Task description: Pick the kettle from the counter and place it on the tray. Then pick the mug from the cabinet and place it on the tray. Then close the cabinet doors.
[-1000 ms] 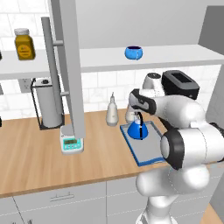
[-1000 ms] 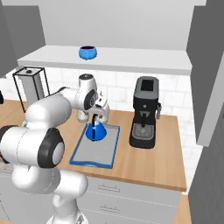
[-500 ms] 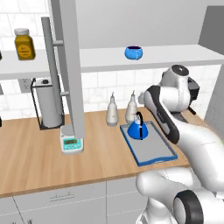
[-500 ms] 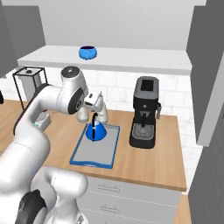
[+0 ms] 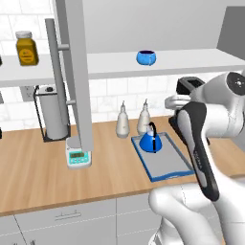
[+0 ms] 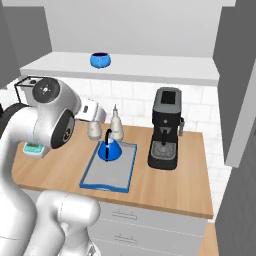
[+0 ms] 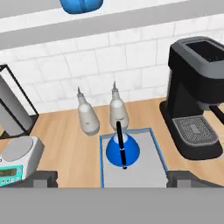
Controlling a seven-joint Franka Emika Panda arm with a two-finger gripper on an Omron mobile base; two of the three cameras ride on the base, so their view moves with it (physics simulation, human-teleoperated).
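Standing upright on the tray (image 5: 168, 168): kettle (image 5: 151, 141), at the tray's 12 o'clock end in the left base view, handle arched over the top. Step 1 judged complete. Tray flat on the counter (image 5: 43, 167), near the coffee machine (image 6: 166, 127) at its 3 o'clock in the right base view, 2 pale bottles (image 7: 88, 117) just beyond its far rim.

Gripper (image 7: 111, 178): jaws wide apart, nothing between them, raised above the tray and looking down on the kettle in the hand view.

Step in hand, as judged: fetching the mug (image 5: 146, 57). Mug on the cabinet (image 5: 210, 60) shelf, at 12 o'clock from the kettle in the left base view, well above the counter. Open door (image 5: 76, 76) edge-on at 9 o'clock of the mug, clear of the route.

Recommended for a sound pick:
- Rise clear of the kettle handle before moving inward.
- Keep jaws spread until astride the mug body.
- Approach level from the front, under the cabinet top, over the shelf lip.
- Side of the mug's handle not discernible; grip across the rounded body.
- Set down at the tray's bare 6 o'clock half, apart from the kettle.
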